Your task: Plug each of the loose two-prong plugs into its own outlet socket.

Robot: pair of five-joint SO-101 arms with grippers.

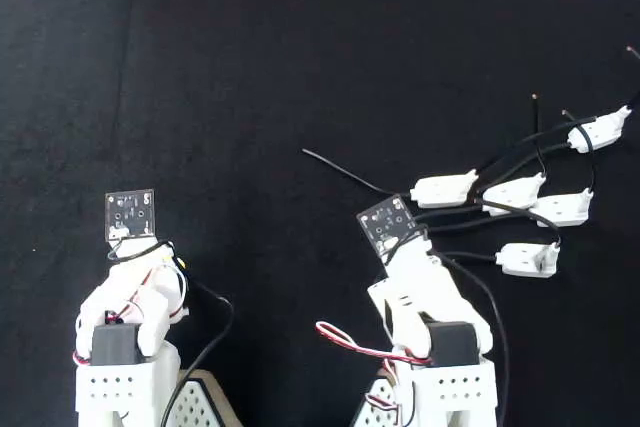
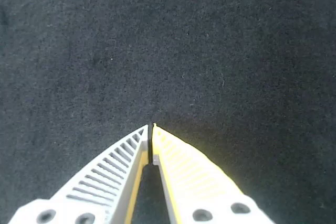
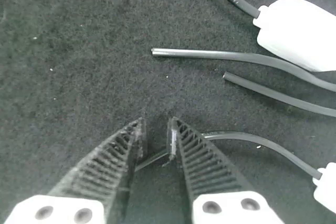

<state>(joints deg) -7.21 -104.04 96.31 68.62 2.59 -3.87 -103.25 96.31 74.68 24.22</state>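
Several white plug and socket pieces with black cords lie at the right of the black table: one (image 1: pixel 443 188) nearest the right arm, two beside it (image 1: pixel 515 192) (image 1: pixel 562 208), one closer to the front (image 1: pixel 527 259), and one farther back (image 1: pixel 597 133). My right gripper (image 3: pixel 156 129) hovers low over the cloth, its jaws a narrow gap apart, with a thin black cord (image 3: pixel 247 139) running under its fingers. A white plug body (image 3: pixel 299 30) lies just ahead of it. My left gripper (image 2: pixel 151 129) is shut on nothing, over bare cloth at the left.
Loose cord ends (image 3: pixel 153 52) (image 3: pixel 226 76) lie in front of the right gripper, and another white piece (image 3: pixel 328 182) sits at its side. A long cord tail (image 1: pixel 335 169) stretches toward the table's middle. Black cloth (image 1: pixel 250 87) covers the table.
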